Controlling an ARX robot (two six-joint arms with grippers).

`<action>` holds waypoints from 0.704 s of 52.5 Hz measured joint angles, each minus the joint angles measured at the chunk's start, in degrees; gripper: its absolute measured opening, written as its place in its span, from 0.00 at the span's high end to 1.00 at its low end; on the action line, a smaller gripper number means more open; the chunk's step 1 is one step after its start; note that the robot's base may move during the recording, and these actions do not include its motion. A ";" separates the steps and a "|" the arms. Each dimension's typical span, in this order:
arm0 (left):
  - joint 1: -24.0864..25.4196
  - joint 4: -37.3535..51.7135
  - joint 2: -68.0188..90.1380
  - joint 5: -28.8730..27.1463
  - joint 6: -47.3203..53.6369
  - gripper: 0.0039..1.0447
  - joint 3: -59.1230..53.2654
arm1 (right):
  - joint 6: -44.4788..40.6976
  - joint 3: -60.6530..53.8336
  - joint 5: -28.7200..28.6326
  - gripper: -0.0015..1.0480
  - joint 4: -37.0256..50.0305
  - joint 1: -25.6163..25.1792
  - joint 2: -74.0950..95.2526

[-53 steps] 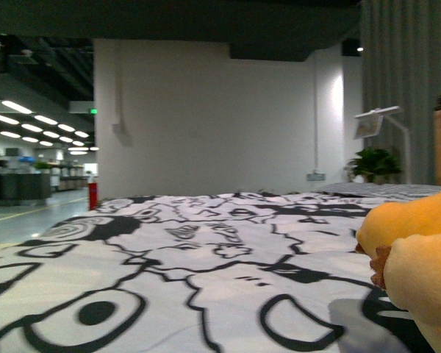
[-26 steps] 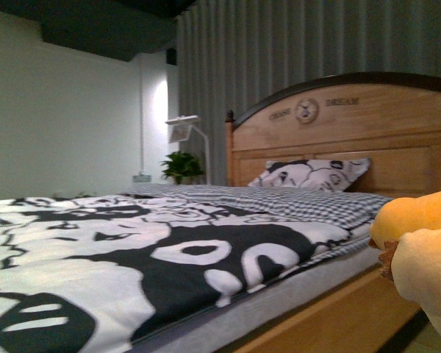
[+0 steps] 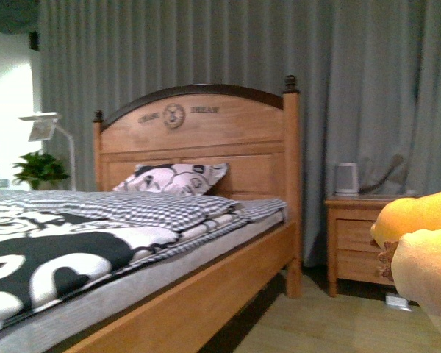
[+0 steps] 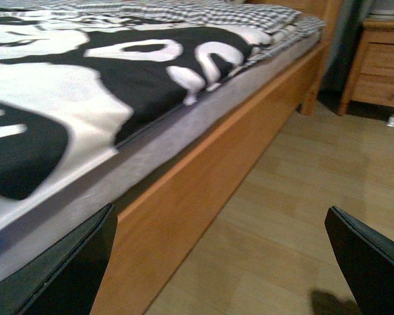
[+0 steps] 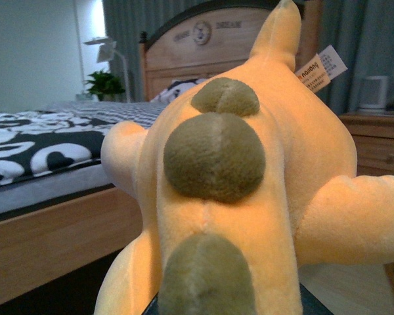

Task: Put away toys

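Note:
The orange-yellow plush animal (image 5: pixel 249 197) fills the right wrist view, with brownish-green round patches down its back and a printed tag (image 5: pixel 320 69) near its top. My right gripper is shut on it; the fingers are hidden under the plush. Part of the plush (image 3: pixel 422 250) shows at the right edge of the front view, held in the air. My left gripper (image 4: pixel 230 262) is open and empty, its dark fingers (image 4: pixel 72 269) wide apart over the wood floor beside the bed frame.
A wooden bed (image 3: pixel 206 191) with a black-and-white patterned cover and a pillow (image 3: pixel 173 179) stands to the left. A wooden nightstand (image 3: pixel 356 239) with a white object on it stands by grey curtains. A floor lamp and a potted plant (image 3: pixel 38 169) are beyond the bed.
The front view has swung to the right: from the bed cover and white wall to the headboard, the nightstand and the curtains. The plush stays at the view's right edge.

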 joint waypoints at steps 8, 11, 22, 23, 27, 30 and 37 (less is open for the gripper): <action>0.00 0.00 0.00 -0.02 -0.02 0.06 0.00 | -0.02 0.00 0.04 0.93 0.00 0.00 0.00; 0.00 0.00 0.00 0.02 0.00 0.06 0.00 | -0.02 -0.02 0.07 0.93 0.00 0.00 0.02; 0.00 -0.02 0.02 -0.04 -0.02 0.06 0.00 | -0.07 0.00 0.04 0.93 0.00 0.00 0.04; 0.00 -0.02 0.02 0.02 0.00 0.06 0.00 | -0.04 0.00 0.04 0.93 0.00 0.00 0.04; -0.04 -0.02 0.02 0.33 0.00 0.06 0.00 | -0.09 -0.02 0.50 0.93 0.00 -0.09 -0.02; -0.04 -0.02 0.02 0.33 0.00 0.06 0.00 | -0.17 0.00 0.72 0.93 0.00 -0.09 -0.02; -0.04 -0.02 0.02 0.02 -0.02 0.06 0.00 | -0.20 -0.02 -0.26 0.93 0.00 -0.07 -0.02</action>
